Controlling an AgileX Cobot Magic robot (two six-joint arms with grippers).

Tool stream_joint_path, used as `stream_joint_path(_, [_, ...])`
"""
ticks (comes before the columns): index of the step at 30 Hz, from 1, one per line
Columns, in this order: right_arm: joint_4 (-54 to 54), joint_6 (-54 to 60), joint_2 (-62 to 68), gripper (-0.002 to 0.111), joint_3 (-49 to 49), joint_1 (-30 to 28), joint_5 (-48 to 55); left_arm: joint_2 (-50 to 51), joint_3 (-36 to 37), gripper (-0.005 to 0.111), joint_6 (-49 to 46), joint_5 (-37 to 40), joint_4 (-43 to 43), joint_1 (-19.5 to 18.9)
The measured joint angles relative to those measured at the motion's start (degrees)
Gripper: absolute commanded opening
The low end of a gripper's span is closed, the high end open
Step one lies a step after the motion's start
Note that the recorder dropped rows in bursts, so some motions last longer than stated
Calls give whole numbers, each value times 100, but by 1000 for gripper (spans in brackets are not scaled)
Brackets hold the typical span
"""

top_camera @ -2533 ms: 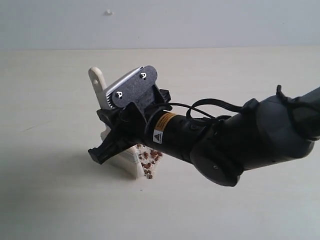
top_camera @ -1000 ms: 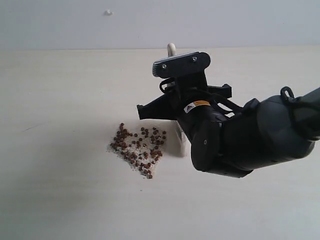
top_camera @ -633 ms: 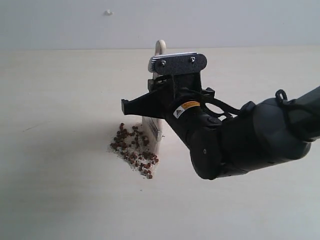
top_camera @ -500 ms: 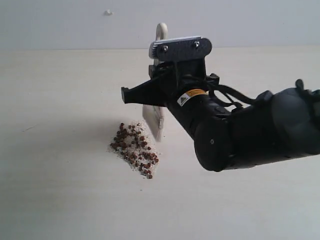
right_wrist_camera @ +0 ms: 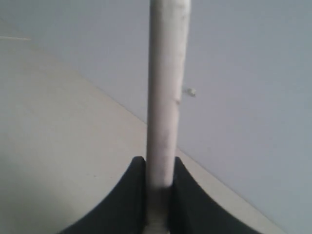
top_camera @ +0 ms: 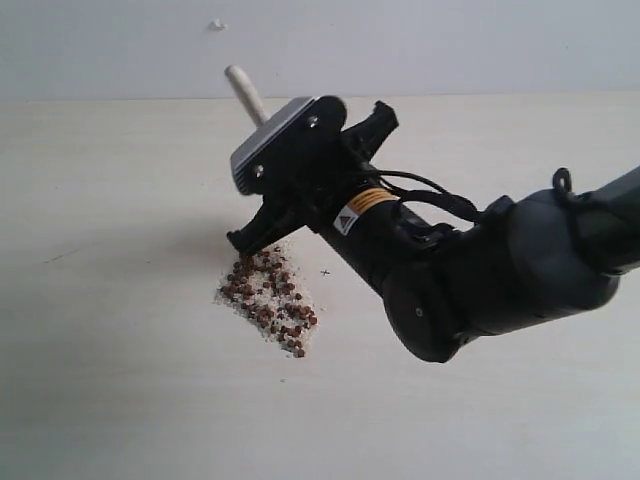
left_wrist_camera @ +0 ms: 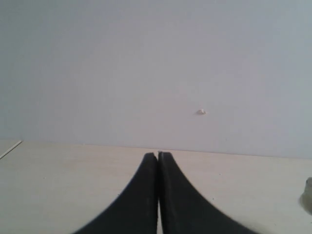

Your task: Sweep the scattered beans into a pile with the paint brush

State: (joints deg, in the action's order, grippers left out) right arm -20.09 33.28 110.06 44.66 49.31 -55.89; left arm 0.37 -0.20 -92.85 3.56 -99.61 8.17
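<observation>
The reddish-brown beans [top_camera: 268,298], mixed with pale grains, lie as one compact pile on the pale table [top_camera: 110,380]. My right gripper [top_camera: 290,170] hangs just behind and above the pile's far edge, shut on the paint brush. The brush's pale wooden handle [top_camera: 242,88] sticks up and to the left past the gripper; its bristles are hidden behind the gripper. In the right wrist view the handle [right_wrist_camera: 165,87] runs straight out from between the fingers of the right gripper [right_wrist_camera: 160,163]. My left gripper [left_wrist_camera: 158,155] is shut and empty, off in its own view.
A plain wall [top_camera: 420,40] with a small white mark [top_camera: 217,23] rises behind the table. A tiny dark speck [top_camera: 325,271] lies right of the pile. The bulky right arm [top_camera: 500,270] reaches in from the right.
The right gripper has swung the brush from the pile's right side to its far edge and tilted it, so the handle leans left. The beans have drawn into a tighter cluster.
</observation>
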Motion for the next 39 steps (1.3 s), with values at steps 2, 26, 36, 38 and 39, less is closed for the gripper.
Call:
stream_joint_path(2, [432, -9, 227, 0, 111, -61, -43, 0, 0, 0, 0, 0, 0, 0])
stream_joint_path(26, [2363, -1144, 787, 0, 589, -230, 798, 0, 0, 0, 0, 0, 0, 0])
stream_joint_path(36, [1360, -792, 69, 0, 589, -230, 1033, 0, 0, 0, 0, 0, 0, 0])
stream_joint_path(38, [709, -432, -168, 0, 589, -230, 1160, 0, 0, 0, 0, 0, 0, 0])
stream_joint_path(39, [115, -112, -297, 0, 589, -230, 1272, 0, 0, 0, 0, 0, 0, 0])
